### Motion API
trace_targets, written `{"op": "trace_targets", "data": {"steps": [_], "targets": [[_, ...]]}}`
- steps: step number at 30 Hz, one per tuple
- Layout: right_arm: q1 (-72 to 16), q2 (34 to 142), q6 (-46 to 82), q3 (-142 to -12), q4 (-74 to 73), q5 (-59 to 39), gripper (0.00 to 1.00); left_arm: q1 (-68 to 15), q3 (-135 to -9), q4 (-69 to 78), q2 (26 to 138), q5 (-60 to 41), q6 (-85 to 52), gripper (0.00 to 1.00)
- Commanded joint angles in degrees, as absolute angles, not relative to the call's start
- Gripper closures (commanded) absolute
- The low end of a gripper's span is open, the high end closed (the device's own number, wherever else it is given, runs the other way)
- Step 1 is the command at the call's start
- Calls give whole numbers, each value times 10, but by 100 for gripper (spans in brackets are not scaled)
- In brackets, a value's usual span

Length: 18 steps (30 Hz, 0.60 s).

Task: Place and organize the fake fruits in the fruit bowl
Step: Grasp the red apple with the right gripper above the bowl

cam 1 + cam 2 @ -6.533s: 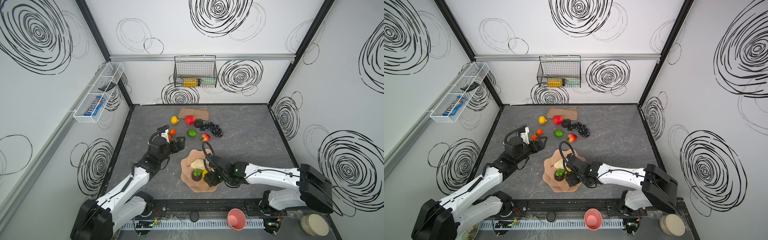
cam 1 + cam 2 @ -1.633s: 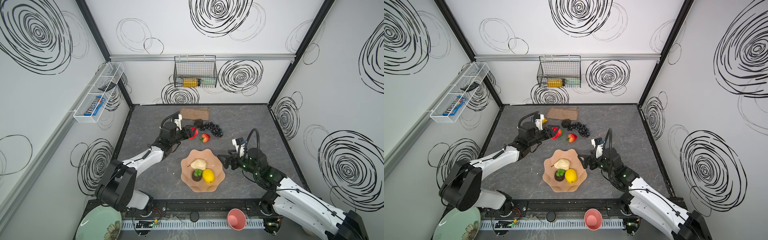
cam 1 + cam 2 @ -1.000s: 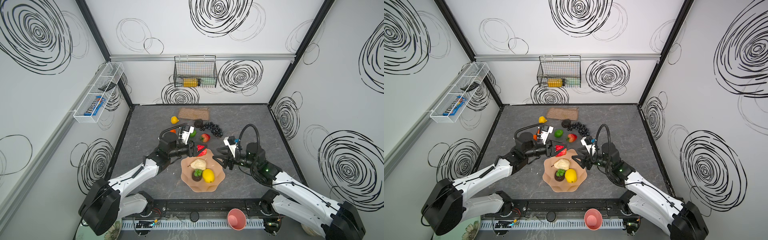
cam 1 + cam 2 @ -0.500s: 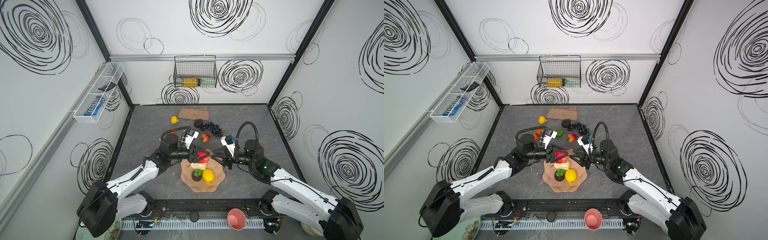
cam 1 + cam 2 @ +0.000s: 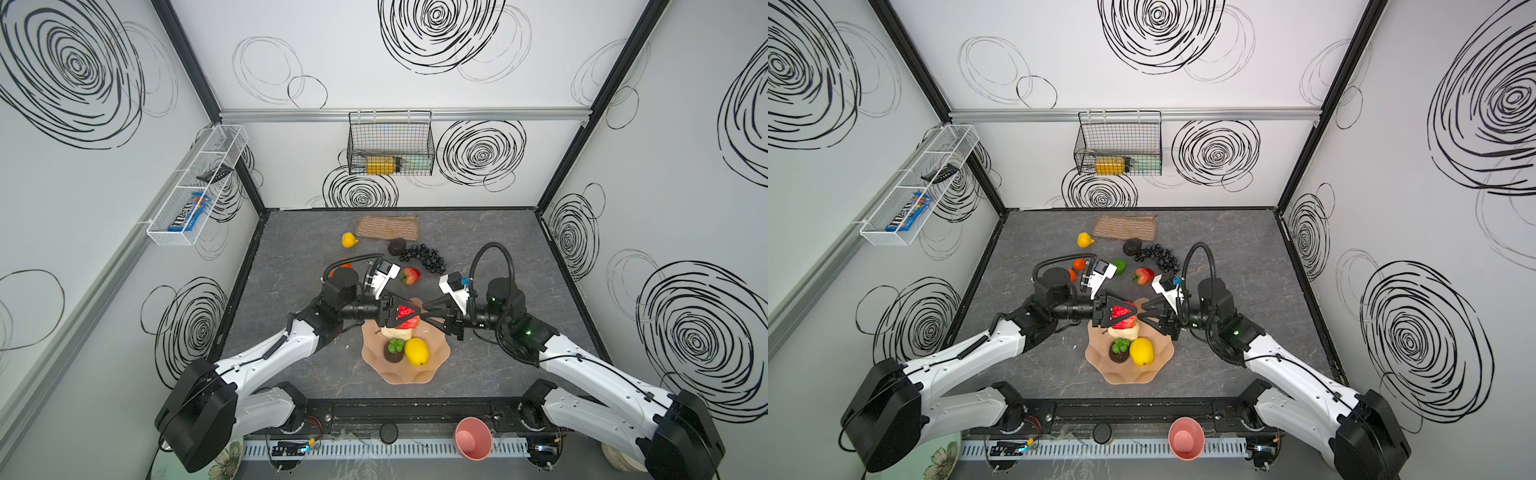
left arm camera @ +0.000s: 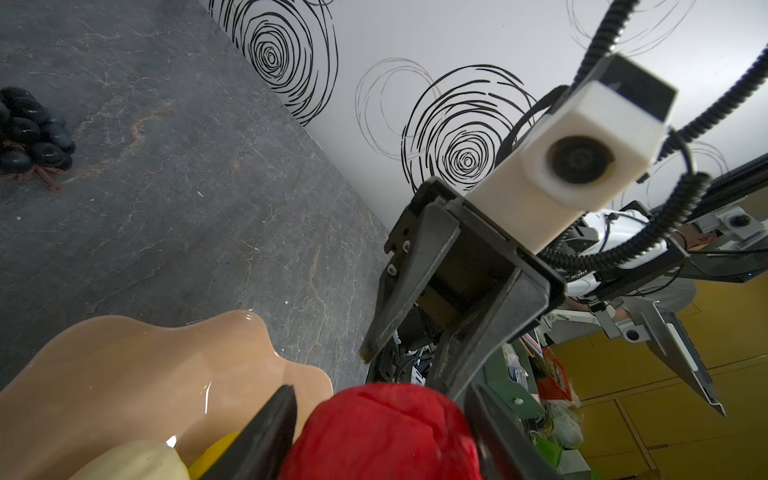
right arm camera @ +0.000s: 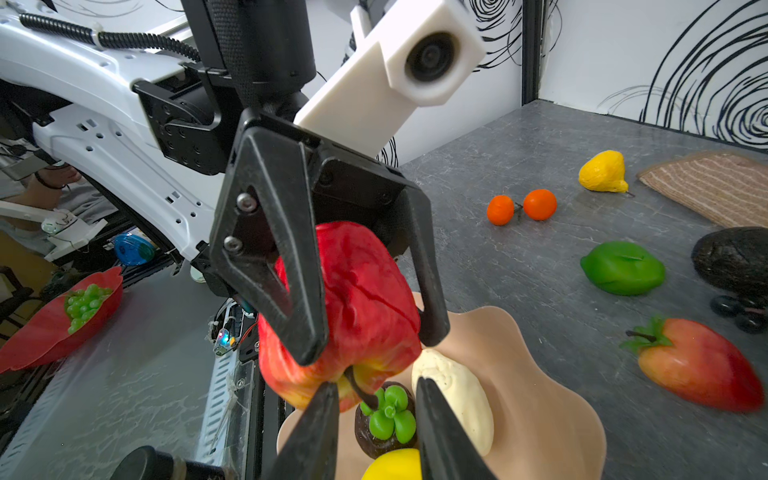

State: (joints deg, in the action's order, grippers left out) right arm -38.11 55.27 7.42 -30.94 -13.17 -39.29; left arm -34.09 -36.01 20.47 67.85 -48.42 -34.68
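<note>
The left pincer (image 7: 370, 340) is clenching the red apple (image 7: 361, 299) above the fruit bowl (image 5: 436, 359). The right pincer (image 6: 405, 368) is facing it tip to tip, jaws standing apart and gripping nothing. The likely trouble is that if the right pincer is pressing in while the left is gripping, the 2 sets of fingers could be clashing. The apple could also be getting squeezed out, dropping onto the cream pear (image 7: 453, 386) below the pincers, and knocking the lemon (image 5: 416, 351) or itself over the low wavy rim onto the tabletop (image 6: 166, 208). Compared with 1 second back, the apple is now hanging over the bowl rather than at its rim, and the right pincer is standing closer with narrower jaws.
</note>
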Motion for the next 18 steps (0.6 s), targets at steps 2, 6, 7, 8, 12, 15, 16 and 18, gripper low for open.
{"op": "trace_targets", "data": {"steps": [2,6,7,8,12,15,16,18], "targets": [[-388,562,61,-320,-144,-413,65,-345,-371,236,681,-502,-338,40],[-388,566,56,-321,-142,-414,64,-345,-371,238,681,-506,-339,40],[-389,566,56,-321,-142,-415,64,-346,-371,240,681,-508,-340,40],[-389,566,55,-322,-142,-415,64,-348,-371,240,681,-509,-340,40],[-391,562,55,-324,-142,-419,68,-352,-372,239,684,-512,-338,39],[-392,560,53,-323,-144,-423,75,-356,-370,251,690,-521,-347,39],[-394,560,53,-324,-143,-424,78,-357,-370,251,691,-520,-346,39],[-395,560,52,-324,-140,-424,85,-359,-369,248,690,-516,-344,39]]}}
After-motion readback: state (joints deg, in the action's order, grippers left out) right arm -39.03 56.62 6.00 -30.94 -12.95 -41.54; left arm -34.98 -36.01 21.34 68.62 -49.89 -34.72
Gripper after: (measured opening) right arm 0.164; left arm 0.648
